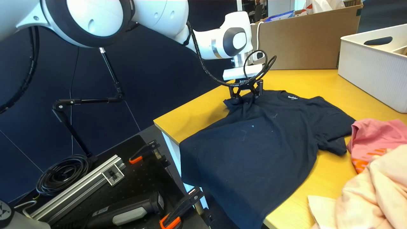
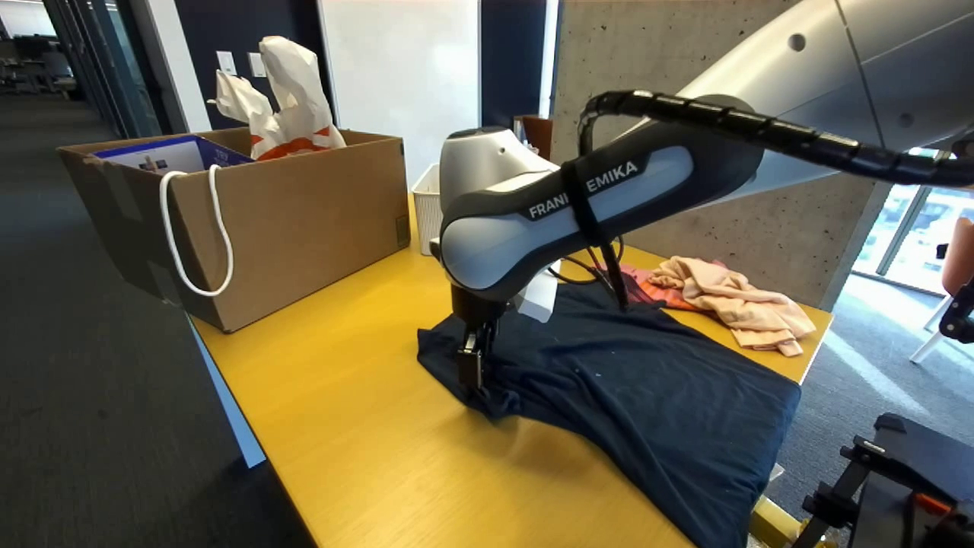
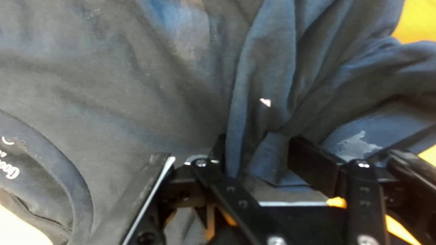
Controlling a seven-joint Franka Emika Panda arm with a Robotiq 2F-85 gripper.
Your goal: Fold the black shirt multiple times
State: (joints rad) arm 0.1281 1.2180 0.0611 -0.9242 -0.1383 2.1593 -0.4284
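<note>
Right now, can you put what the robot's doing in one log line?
black shirt: mostly spread on yellow table, hem over edge | gripper: jaws apart, shirt bunched between | folding: unfinished

My black, two-fingered gripper has small silver screw heads, and my rounded, hard-shelled arm is white with dark grey bands. The large, short-sleeved cloth shirt looks very dark navy-black to me, plain save for a few pale flecks and small white lettering at its round neckline. I see a crumpled pink cloth with an orange print, a soft, rumpled cloth of plain pale peach, and a flat wooden-looking bench in yellow. The rectangular cardboard box is brown, the looped cord white, the ribbed, rectangular basket white too.
</note>
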